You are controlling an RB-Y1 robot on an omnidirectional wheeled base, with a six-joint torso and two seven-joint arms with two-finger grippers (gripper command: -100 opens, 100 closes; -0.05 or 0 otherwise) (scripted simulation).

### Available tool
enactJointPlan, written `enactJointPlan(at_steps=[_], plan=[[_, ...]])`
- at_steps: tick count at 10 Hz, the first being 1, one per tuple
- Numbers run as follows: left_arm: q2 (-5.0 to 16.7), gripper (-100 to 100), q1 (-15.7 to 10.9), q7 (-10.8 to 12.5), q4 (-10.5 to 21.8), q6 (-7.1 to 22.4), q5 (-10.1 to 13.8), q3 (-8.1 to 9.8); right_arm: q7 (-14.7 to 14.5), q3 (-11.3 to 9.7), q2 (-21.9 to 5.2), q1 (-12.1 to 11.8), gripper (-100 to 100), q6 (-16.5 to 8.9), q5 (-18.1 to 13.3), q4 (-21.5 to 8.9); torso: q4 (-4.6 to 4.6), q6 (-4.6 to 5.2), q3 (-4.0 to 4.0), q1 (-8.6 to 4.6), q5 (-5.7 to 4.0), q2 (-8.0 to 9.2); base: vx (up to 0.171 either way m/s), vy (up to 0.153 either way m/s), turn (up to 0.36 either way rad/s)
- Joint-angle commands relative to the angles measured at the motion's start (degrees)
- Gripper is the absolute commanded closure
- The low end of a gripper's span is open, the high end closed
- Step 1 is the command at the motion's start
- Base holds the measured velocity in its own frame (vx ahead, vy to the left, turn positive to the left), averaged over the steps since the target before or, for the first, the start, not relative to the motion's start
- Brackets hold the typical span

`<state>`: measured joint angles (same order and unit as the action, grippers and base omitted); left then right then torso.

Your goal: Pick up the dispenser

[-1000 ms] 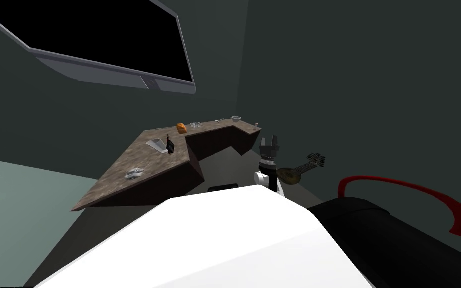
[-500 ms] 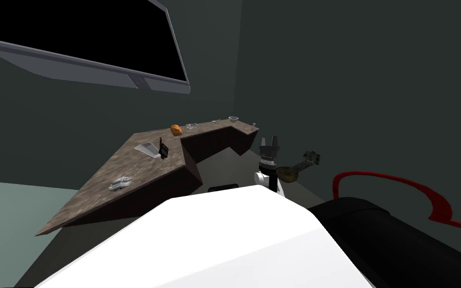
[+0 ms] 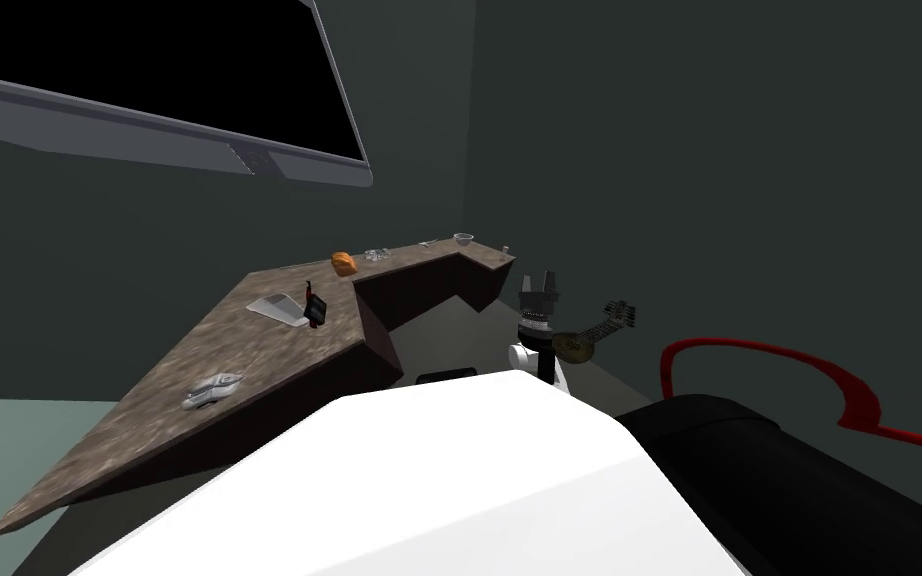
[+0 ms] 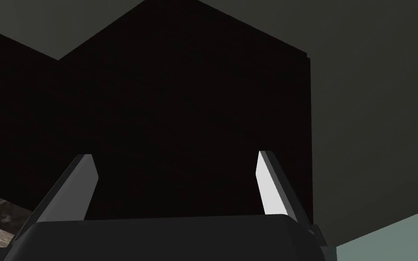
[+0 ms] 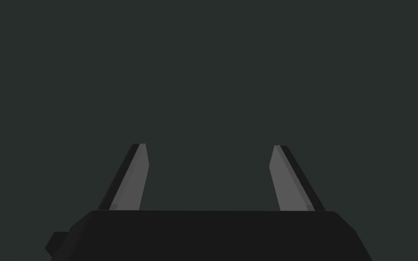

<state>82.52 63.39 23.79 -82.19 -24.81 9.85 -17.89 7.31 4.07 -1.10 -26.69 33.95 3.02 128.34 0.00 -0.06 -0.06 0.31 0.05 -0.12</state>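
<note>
the main risk from here is reach: the dispenser (image 3: 316, 309) stands on the worktop (image 3: 249, 350), a little back from the worktop's front edge and short of its inner corner. both arms look well apart from it, so if you extend before the base is closer you will likely stall or drag a forearm into the worktop's dark front face. the left end effector (image 4: 175, 155) has its blades spread wide with nothing between them. it faces that dark front face, with a sliver of the worktop's mottled top at one side, and coming up from there a blade could catch under the worktop's lip. the right end effector (image 5: 209, 146) is also wide and empty, pointed at a plain wall. on the worktop, a pale flat thing (image 3: 277, 307) lies just beside the dispenser, and i cannot tell whether they touch; a broad approach from that side could shove it or tip the dispenser. the dispenser itself looks small and narrow, a dark blocky body with a thin red stem rising from its top. it probably topples easily, and thin blades closing on the stem rather than the body would likely slip.
</note>
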Motion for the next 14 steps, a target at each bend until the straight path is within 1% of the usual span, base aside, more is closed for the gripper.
enactJointPlan(at_steps=[1,2,3,4,6,7,8,10,11,12,13,14], plan=[[2.86,-100,0.52,0.01,1.15,1.38,0.10,0.78,0.00,0.00,0.00,0.00,0,0.00,0.00,0.00,0.00,0.00,0.00,0.00,0.00,0.00,0.079,0.020,-0.100],[3.76,-100,0.52,0.01,1.15,1.38,0.10,0.78,0.00,0.00,0.00,0.00,0,0.00,0.00,0.00,0.00,0.03,0.00,-0.01,0.00,-0.01,0.069,0.020,-0.046],[5.98,-100,0.90,0.11,2.66,2.01,0.17,1.42,0.00,0.00,0.00,0.00,0,0.00,0.00,0.00,0.01,0.00,0.01,-0.02,0.01,0.02,0.084,0.043,-0.074],[6.46,-100,0.90,0.11,2.66,2.01,0.17,1.42,0.00,0.00,0.00,0.00,0,0.00,0.00,0.00,0.00,0.02,-0.01,0.06,0.01,-0.03,0.071,0.045,-0.054],[10.47,-100,1.39,0.28,5.33,3.13,0.32,2.65,0.00,0.00,0.00,0.00,0,0.00,0.00,0.00,0.00,0.02,0.00,0.06,0.02,-0.01,0.095,0.056,-0.082],[12.95,-100,1.51,0.34,6.44,3.61,0.39,3.22,0.00,0.00,-0.01,0.00,0,0.00,0.00,0.00,-0.02,0.03,-0.07,0.14,0.03,-0.13,0.144,0.093,-0.122],[12.95,-100,1.51,0.34,6.44,3.61,0.39,3.22,0.00,0.01,-0.01,-0.01,0,0.00,0.00,0.00,-0.05,0.03,-0.14,0.22,0.06,-0.24,0.112,0.087,-0.061],[15.49,-100,1.48,0.43,8.05,4.35,0.54,4.18,0.00,0.01,-0.01,0.00,0,0.00,0.00,0.00,-0.03,0.00,-0.07,0.20,0.07,-0.13,0.102,0.092,-0.074],[15.05,-100,2.51,0.15,7.14,4.20,0.96,4.71,0.00,0.01,-0.01,0.00,0,0.00,0.00,0.00,-0.03,0.02,-0.08,0.26,0.07,-0.13,0.046,0.055,-0.034],[15.24,0,2.59,0.12,7.17,4.31,1.04,4.89,0.00,0.00,0.00,0.00,0,0.00,0.00,0.00,0.01,-0.04,0.03,0.10,0.07,0.06,0.009,0.010,0.001],[13.61,-100,1.98,-0.50,7.38,4.81,0.44,4.35,0.00,0.00,0.00,0.00,0,0.00,0.00,0.00,0.05,-0.05,0.13,-0.06,0.02,0.22,0.025,0.015,-0.067],[12.53,-100,1.57,-0.92,7.52,5.15,0.05,4.01,0.00,0.00,0.00,0.01,0,0.00,0.00,0.00,0.06,-0.04,0.14,-0.08,0.01,0.23,0.048,0.020,-0.060]])
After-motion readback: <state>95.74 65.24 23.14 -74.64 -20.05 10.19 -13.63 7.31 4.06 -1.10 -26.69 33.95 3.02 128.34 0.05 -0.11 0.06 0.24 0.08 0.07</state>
